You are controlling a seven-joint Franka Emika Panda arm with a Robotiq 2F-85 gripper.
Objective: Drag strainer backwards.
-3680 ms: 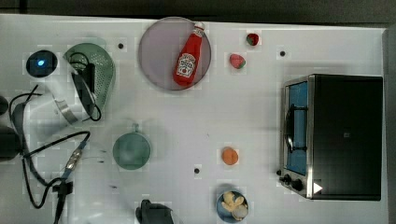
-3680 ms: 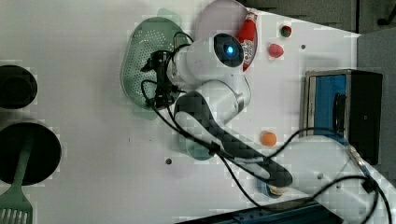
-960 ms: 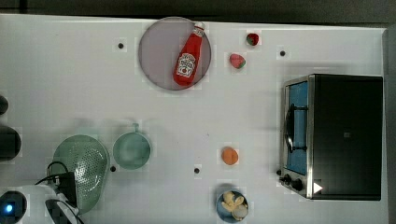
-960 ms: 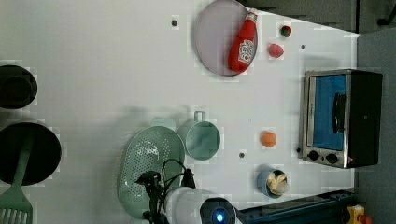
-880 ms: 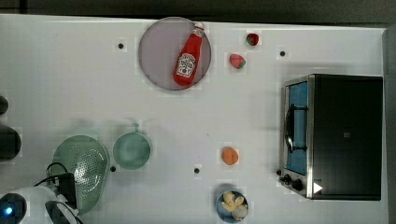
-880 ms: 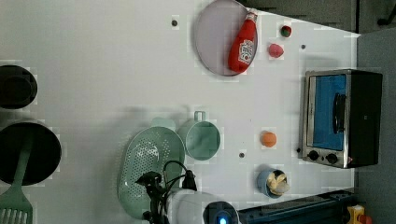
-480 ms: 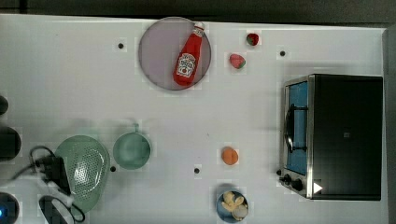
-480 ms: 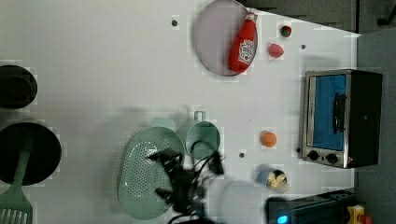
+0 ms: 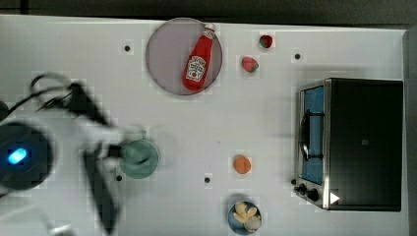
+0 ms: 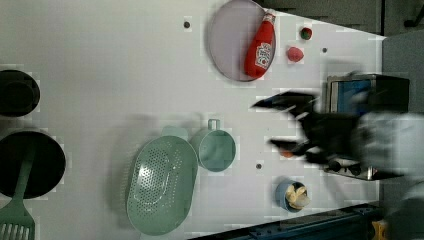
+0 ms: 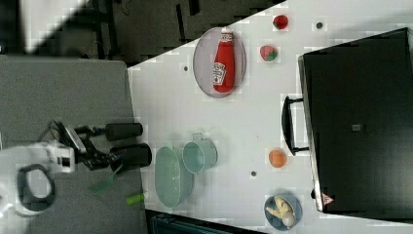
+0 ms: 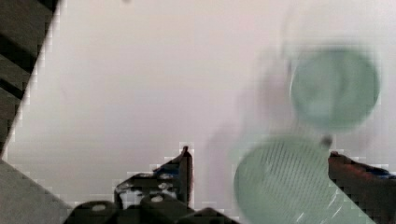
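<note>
Top view: the arm is a blurred white and black mass on the top view's left, covering the strainer's spot. Round green cup (image 9: 139,158) just beside it. White tabletop (image 9: 74,54) has wide bare room above the arm, up to the grey plate (image 9: 169,54) with its ketchup bottle (image 9: 197,60).

Left view: strainer (image 10: 161,186) is a pale mint-green oval colander, basin dotted with small holes, a small tab on the rim at its upper end. It lies low and centre-left, long axis tilted, its lower end close to the tabletop's bottom edge. The cup sits just beside its upper right rim. Much open tabletop above and to the left view's left, up to a dark pan (image 10: 30,162) holding a green spatula (image 10: 16,212). Claw (image 10: 287,124) is a blurred dark shape well apart from the strainer, before the toaster oven (image 10: 367,95), fingers spread wide, holding nothing.

Right view: strainer seen edge-on near the tabletop's left edge, cup touching or just beside it; bare tabletop toward the plate.

Wrist view: strainer's holed basin sits between the claw's two dark fingers (image 12: 180,172), spread wide and gripping nothing; cup beyond it.
</note>
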